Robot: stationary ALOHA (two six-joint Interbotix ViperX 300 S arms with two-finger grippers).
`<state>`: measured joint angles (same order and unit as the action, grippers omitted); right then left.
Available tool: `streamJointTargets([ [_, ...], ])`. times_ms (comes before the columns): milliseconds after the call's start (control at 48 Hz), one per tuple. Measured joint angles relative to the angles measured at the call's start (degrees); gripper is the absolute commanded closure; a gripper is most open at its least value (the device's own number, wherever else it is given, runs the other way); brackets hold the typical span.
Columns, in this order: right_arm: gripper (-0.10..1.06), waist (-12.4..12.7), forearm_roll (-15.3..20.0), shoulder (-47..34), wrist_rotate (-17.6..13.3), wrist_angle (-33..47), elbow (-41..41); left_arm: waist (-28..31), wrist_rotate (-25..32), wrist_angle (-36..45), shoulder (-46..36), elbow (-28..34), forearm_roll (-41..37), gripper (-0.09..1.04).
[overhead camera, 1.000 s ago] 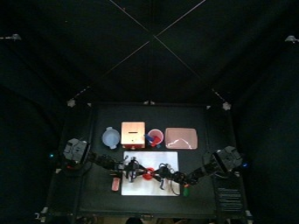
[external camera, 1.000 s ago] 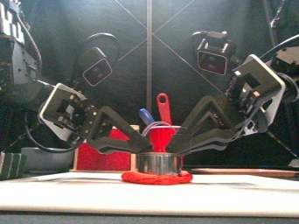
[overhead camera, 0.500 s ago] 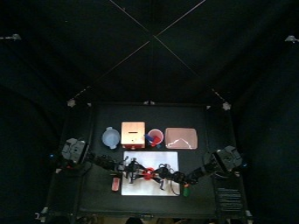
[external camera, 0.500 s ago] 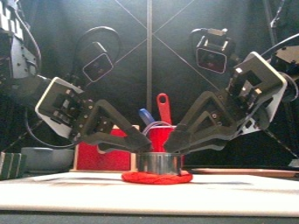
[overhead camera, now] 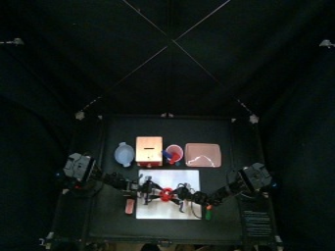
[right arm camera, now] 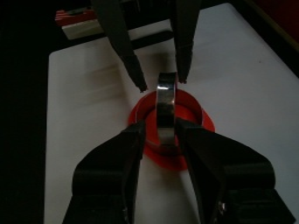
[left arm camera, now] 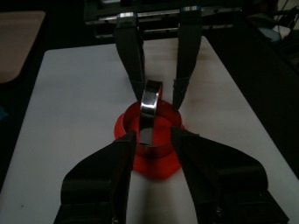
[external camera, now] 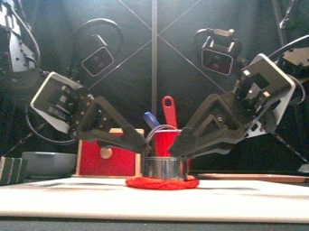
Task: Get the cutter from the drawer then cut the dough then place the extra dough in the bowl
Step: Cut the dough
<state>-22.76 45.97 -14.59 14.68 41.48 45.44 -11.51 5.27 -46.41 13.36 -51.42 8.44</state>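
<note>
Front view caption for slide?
Left gripper and right gripper meet above the cutter set on red dough on the board.

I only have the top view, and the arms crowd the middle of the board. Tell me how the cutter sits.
Observer: In the front view the cutter stands upright on the middle of the dough, which bulges out red on both sides of its base.
Operator: Now report the grippers.
Observer: The left gripper and the right gripper slant down from opposite sides, and both reach the cutter's top.
Operator: Say what's behind it.
Observer: A red cup, with a blue knife and a red knife standing up in it.
</note>
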Motion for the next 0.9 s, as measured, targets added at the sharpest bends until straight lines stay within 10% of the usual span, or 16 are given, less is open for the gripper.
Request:
streamJointTargets([
  [896,0.23,2.6,-2.5,1.0,-0.1,-0.4,-0.9,-0.1,-0.4,4.3,-0.1,-1.0,1.3,0.40],
])
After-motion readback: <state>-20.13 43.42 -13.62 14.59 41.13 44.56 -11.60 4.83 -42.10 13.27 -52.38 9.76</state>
